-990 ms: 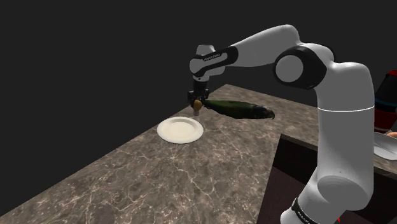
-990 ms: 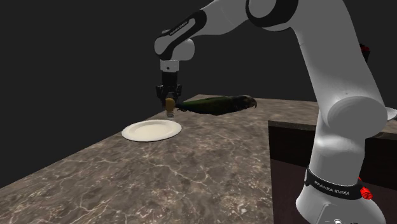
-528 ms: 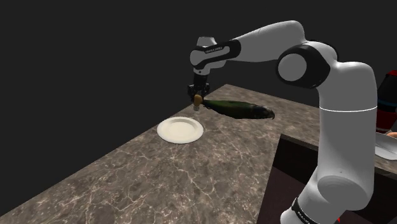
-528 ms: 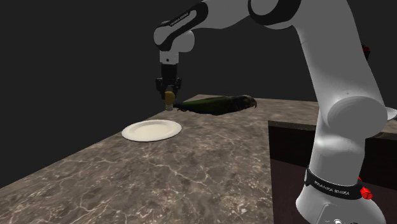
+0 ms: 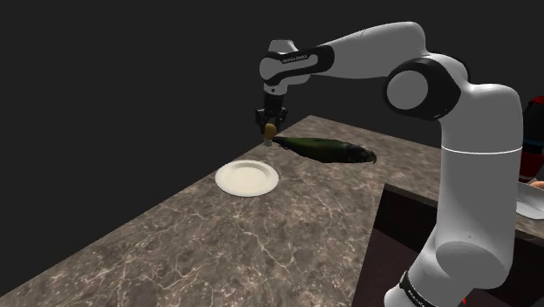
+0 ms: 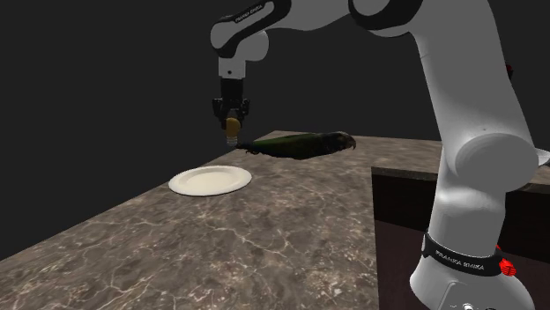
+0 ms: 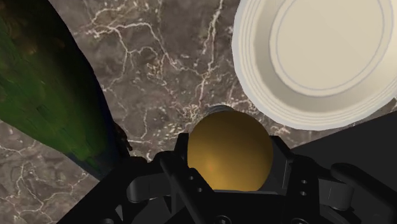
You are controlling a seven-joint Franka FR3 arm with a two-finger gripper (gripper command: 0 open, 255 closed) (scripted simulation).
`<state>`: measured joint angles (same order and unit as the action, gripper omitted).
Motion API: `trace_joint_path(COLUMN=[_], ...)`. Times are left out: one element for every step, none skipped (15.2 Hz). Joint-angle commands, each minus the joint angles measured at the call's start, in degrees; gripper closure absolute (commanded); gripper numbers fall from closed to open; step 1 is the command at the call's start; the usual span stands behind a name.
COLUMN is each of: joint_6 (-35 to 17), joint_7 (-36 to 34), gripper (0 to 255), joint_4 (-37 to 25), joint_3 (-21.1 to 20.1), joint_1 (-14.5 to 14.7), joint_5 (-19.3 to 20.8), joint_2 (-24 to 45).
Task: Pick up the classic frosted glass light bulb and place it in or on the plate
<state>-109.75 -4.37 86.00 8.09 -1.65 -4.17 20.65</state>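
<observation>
**Figure. Task status: bulb in hand, not yet delivered.**

My tool (image 6: 231, 118) hangs point-down from the white arm (image 5: 375, 48), well above the counter (image 5: 174, 235). Its two black fingers are closed on the light bulb (image 7: 229, 153). The bulb renders as a golden-amber globe rather than white frosted glass. In the wrist view it sits clasped between the fingers, and a small grey cap shows at its far end, toward the marbled surface. In both exterior views the bulb is clear of the counter, with open air beneath it.

*Done, as I judge it:* the grasp and the lift. The bulb touches nothing but my fingers.

*Left:* the transfer and the release. The plate (image 7: 249, 63), pale cream and round, lies flat on the counter and carries nothing. In the wrist view it lies to one side of the bulb, with its rim near the globe but not beneath it. In the shoulder view it lies below the tool and toward that view's left. I therefore read the bulb as beside the plate, not over it. I have to bring the tool across until the bulb is above the plate's well, lower it, and open the fingers.

*Also shown:* a dark green bird-shaped figure (image 6: 300, 143) lies on the counter on the opposite side of the tool from the plate. Its narrow end is near the bulb but lower. A round bulb set near the rim may roll, so I judge the plate's centre the safer target.
</observation>
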Motion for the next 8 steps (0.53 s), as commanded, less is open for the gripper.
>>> trace_joint_path(joint_6=[-0.1, -0.4, -0.6, -0.8, -1.0, -1.1, -1.2, -1.3], joint_7=[-2.2, -3.4, -4.6, -5.8, -7.1, -8.3, -9.6, -10.9], gripper=[255, 255, 255, 255, 255, 255, 255, 255], joint_4=[2.3, 3.6, 4.8, 5.9, 6.9, 7.8, 8.6, 9.4], joint_3=[-0.5, -0.8, -1.2, -1.5, -1.9, -2.3, -2.8, -3.2], joint_1=[1.6, 2.5, 3.3, 4.2, 5.0, 5.8, 6.6, 7.4], joint_5=[0.6, 0.9, 1.2, 1.5, 1.8, 2.0, 2.3, 2.5], joint_2=[-2.3, -3.3, -4.3, -5.3, -6.1, -7.0, -7.7, -8.5])
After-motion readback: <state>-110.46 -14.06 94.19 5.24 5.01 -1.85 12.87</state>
